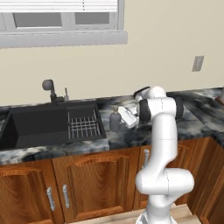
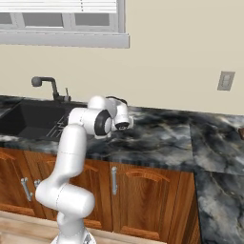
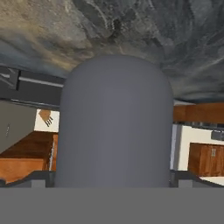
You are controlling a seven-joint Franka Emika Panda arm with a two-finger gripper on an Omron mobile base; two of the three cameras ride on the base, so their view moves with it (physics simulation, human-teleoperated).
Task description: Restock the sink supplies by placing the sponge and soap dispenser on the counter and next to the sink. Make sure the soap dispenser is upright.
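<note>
The grey soap dispenser [image 1: 115, 120] stands upright on the black marbled counter [image 1: 131, 136], just right of the sink [image 1: 39, 124]. My gripper [image 1: 123, 114] reaches it from the right at bottle height, with the jaws spread wide on either side of it. In the hand view the bottle's rounded grey body [image 3: 114, 122] sits very close in front, between the spread jaws. In the right base view the arm's own wrist [image 2: 119, 118] covers the bottle. The sponge is out of view.
The sink holds a grey wire grid [image 1: 83, 127] at its right end, and a dark faucet [image 1: 50, 87] rises behind it. Brown cabinet doors [image 1: 87, 183] run below the counter. The slab continues right into a corner [image 2: 214, 143].
</note>
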